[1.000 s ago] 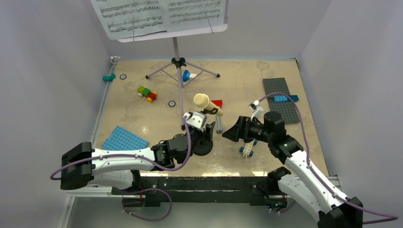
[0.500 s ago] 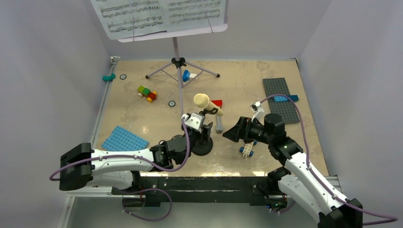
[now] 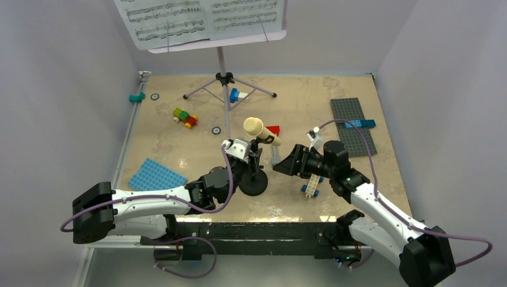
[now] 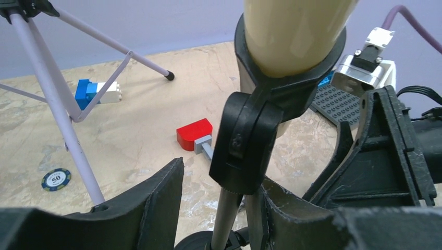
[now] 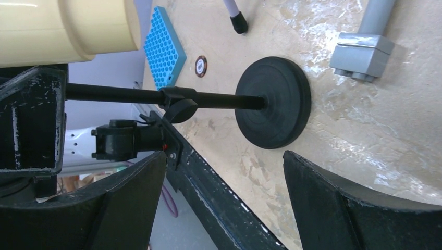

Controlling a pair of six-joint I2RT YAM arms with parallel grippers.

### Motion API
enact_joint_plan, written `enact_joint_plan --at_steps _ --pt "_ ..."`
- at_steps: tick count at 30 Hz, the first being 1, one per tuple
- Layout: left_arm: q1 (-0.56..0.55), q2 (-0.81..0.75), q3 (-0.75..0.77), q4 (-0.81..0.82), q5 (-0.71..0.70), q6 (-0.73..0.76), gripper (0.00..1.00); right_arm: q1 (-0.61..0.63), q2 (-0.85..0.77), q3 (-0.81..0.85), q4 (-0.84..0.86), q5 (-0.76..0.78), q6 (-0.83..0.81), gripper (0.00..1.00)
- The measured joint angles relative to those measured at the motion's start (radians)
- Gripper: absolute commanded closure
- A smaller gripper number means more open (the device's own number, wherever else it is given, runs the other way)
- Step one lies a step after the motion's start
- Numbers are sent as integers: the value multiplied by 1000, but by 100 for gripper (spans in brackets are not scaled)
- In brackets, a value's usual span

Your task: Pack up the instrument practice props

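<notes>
The cream-yellow microphone (image 3: 258,130) sits tilted in the clip of the black mic stand (image 3: 254,184), which stands upright on its round base near the table's front. My left gripper (image 3: 250,162) straddles the stand's thin pole (image 4: 225,216). The pole lies against the right finger (image 4: 299,211), with a gap to the left finger (image 4: 148,205), so the gripper is open. My right gripper (image 3: 284,165) hangs wide open just right of the stand, its fingers well above the base (image 5: 273,101) and holding nothing. The lilac music stand (image 3: 222,84) with white sheet music (image 3: 200,18) stands at the back.
A grey studded plate (image 3: 353,125) lies at right and a blue one (image 3: 156,175) at front left. Loose bricks (image 3: 185,117) and a red brick (image 4: 193,134) lie about mid-table. A small brick car (image 3: 311,186) sits under my right arm. Poker chips (image 4: 56,178) dot the floor.
My left gripper's jaws have narrowed around the mic stand pole. The right gripper has slid left, closer to the stand. The stand and microphone have stayed put.
</notes>
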Motion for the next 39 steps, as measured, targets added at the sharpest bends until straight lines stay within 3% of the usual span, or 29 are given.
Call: enact_joint_plan --at_steps 5,11,17,39 --pt "2 18 1 19 30 19 70 27 50 0 63 0 45 15" --pt "2 34 2 19 50 47 100 45 111 0 150 -9 127 17" --pt "4 34 0 23 60 52 100 69 183 0 264 -47 251 23" --pt "3 13 -69 134 108 63 100 120 382 -1 513 -69 458 70"
